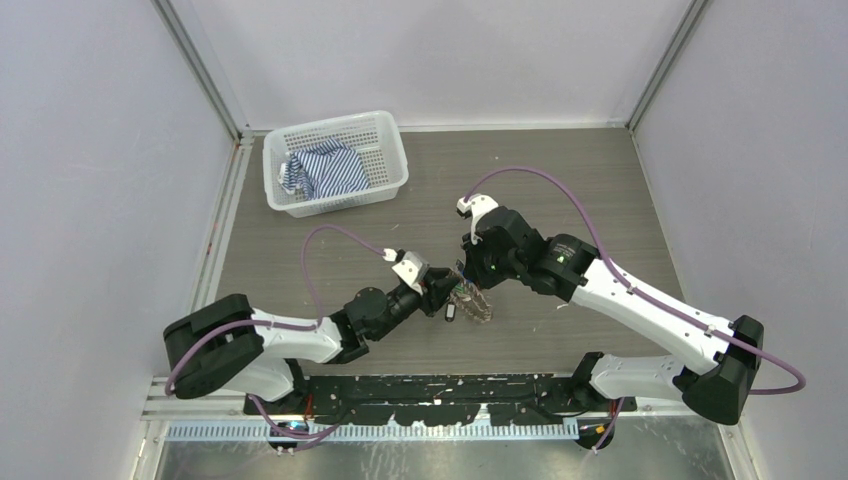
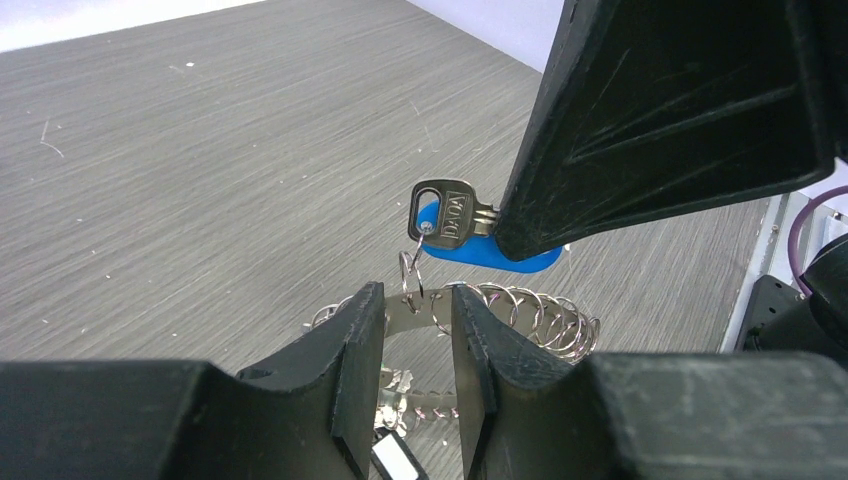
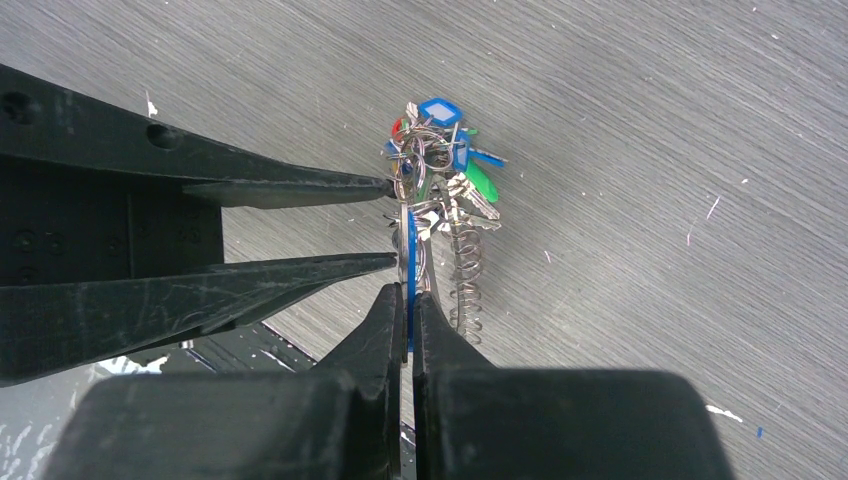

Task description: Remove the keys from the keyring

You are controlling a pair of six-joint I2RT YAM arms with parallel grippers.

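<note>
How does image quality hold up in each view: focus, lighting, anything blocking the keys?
Top external: even light, soft shadows, but the keyring is too small for detail. Left wrist: the stamped key is sharp; the right gripper shows as a big dark finger hiding its blade. Right wrist: the tagged keys are in focus; the near fingers are almost black.

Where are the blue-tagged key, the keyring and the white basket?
blue-tagged key (image 2: 447,212), left wrist view, on its silver head.
keyring (image 1: 472,300), top external view, on the middle of the bunch.
white basket (image 1: 345,200), top external view, on its near wall.
</note>
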